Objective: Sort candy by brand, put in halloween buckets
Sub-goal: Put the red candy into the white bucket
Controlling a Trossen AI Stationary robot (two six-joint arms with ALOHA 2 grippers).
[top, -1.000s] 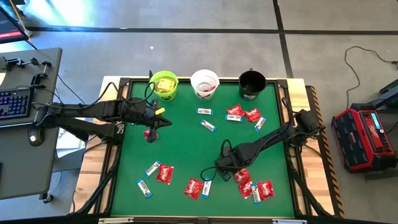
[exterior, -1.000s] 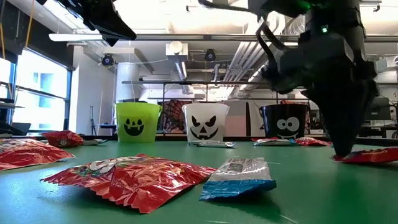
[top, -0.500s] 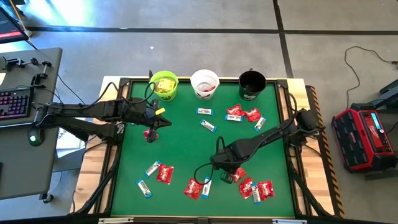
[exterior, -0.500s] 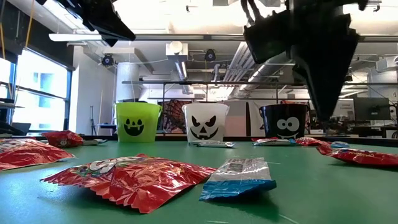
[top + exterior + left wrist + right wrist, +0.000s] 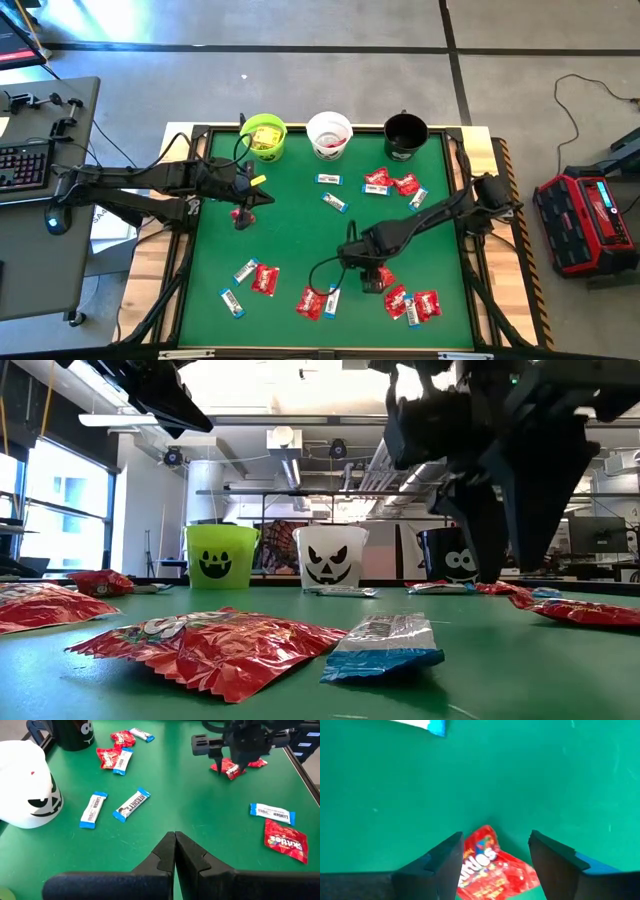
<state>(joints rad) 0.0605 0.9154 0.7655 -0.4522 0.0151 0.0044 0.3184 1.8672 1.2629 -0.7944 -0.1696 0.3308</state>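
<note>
The white bucket (image 5: pixel 329 135) stands at the far edge of the green desk (image 5: pixel 300 240), with the lime green bucket (image 5: pixel 264 136) just to its left and the black bucket (image 5: pixel 405 135) to its right. The lime one holds yellow packets (image 5: pixel 264 137).

The right gripper (image 5: pixel 366 272) hangs over the desk well in front of the white bucket, toward the near right. Its jaws are wide apart, and a red packet (image 5: pixel 490 865) lies on the desk between them, not clamped.

The left gripper (image 5: pixel 174 854) hovers in front of the lime bucket, left of the white one, its jaws pressed together and empty.

Two blue-and-white bars (image 5: pixel 331 191) lie just in front of the white bucket. A cluster of red packets (image 5: pixel 391 183) with two more bars sits in front of the black bucket. More red packets and bars (image 5: pixel 258 279) are scattered along the near edge, far from the white bucket.
</note>
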